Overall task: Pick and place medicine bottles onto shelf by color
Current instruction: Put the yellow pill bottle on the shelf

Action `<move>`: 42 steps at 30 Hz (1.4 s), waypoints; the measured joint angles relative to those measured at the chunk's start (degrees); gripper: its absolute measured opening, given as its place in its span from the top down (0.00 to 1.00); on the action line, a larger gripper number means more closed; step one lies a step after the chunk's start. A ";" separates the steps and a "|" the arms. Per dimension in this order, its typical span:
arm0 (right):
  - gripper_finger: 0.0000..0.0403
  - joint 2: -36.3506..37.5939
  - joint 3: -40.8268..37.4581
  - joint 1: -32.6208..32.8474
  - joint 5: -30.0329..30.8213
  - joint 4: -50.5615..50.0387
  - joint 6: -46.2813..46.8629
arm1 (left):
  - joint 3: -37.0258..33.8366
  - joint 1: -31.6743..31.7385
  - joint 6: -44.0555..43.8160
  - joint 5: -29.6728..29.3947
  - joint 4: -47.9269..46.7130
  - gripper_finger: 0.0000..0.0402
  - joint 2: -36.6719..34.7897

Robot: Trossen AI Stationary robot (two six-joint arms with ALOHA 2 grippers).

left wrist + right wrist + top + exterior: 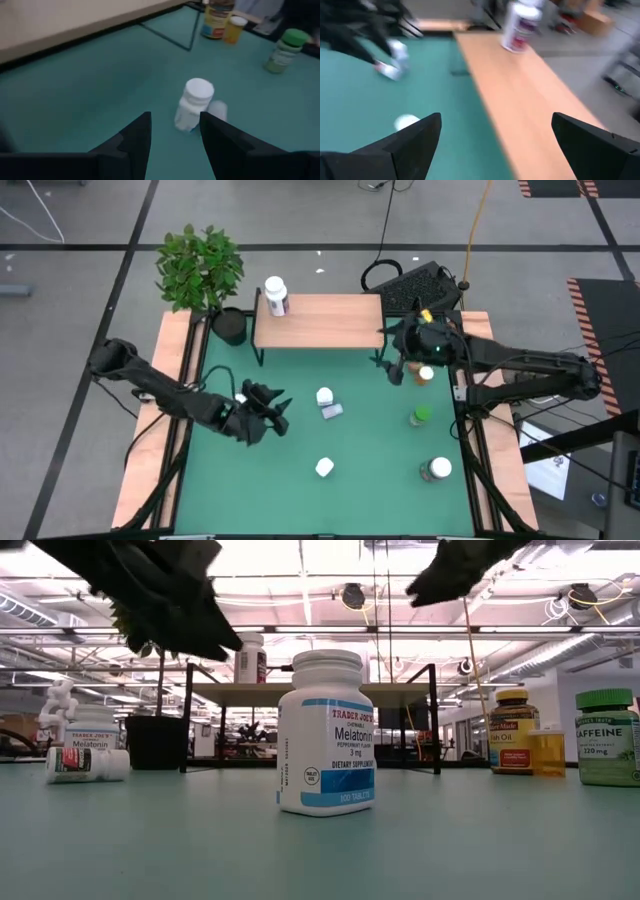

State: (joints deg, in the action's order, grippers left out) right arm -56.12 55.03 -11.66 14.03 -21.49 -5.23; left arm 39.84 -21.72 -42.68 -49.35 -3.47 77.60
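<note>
The shelf (330,320) stands at the table's far side, and one white-capped bottle (275,295) stands upright on its left end. My left gripper (282,415) is open and empty, left of an upright white bottle (324,396) and a bottle lying on its side (333,411). In the left wrist view the upright bottle (195,105) stands just beyond the fingertips. My right gripper (388,352) is open wide and empty at the shelf's right end; its wrist view looks along the shelf top (530,100).
Another white bottle (324,468) stands near the front. A green bottle (420,417), two amber and orange bottles (425,375) and a white-capped bottle (437,470) stand at the right. A potted plant (205,275) is at the far left.
</note>
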 joint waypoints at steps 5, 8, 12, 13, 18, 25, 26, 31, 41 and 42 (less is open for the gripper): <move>0.07 1.19 2.99 -1.63 8.49 -16.81 6.41 | -6.41 4.38 9.41 8.55 18.62 0.57 0.00; 0.07 1.66 2.99 -3.57 9.50 -25.08 10.43 | -7.52 5.54 11.54 11.09 22.11 0.54 0.00; 0.07 1.51 2.99 -7.16 9.91 -31.87 13.53 | -7.54 6.44 14.88 13.05 27.21 0.51 1.47; 0.07 1.40 2.99 -8.34 9.83 -32.96 13.56 | -7.54 6.75 16.26 14.47 29.64 0.51 2.06; 0.07 0.78 2.99 -16.02 7.69 -35.45 13.27 | -4.86 7.61 22.53 19.65 33.01 0.47 5.29; 0.07 -1.50 2.99 -25.48 -5.30 -37.21 11.30 | -3.81 7.61 24.14 19.88 27.59 0.44 6.36; 0.07 -2.13 2.99 -26.15 -5.18 -37.79 11.20 | -3.81 7.61 24.13 19.88 26.45 0.44 6.37; 0.07 -4.92 1.63 -28.29 -5.17 -39.68 11.21 | -3.83 7.52 23.93 19.88 25.26 0.44 6.40; 0.14 -6.34 -3.43 -28.58 -5.15 -35.07 10.51 | -3.83 7.35 22.40 19.90 22.26 0.44 6.40; 0.16 -6.33 -3.58 -28.69 -5.15 -34.59 10.37 | -3.83 7.33 22.06 19.89 22.27 0.44 6.40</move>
State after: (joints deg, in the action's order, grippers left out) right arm -62.45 51.45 -40.35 8.88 -56.08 5.14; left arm 36.01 -14.39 -20.62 -29.46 18.80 84.01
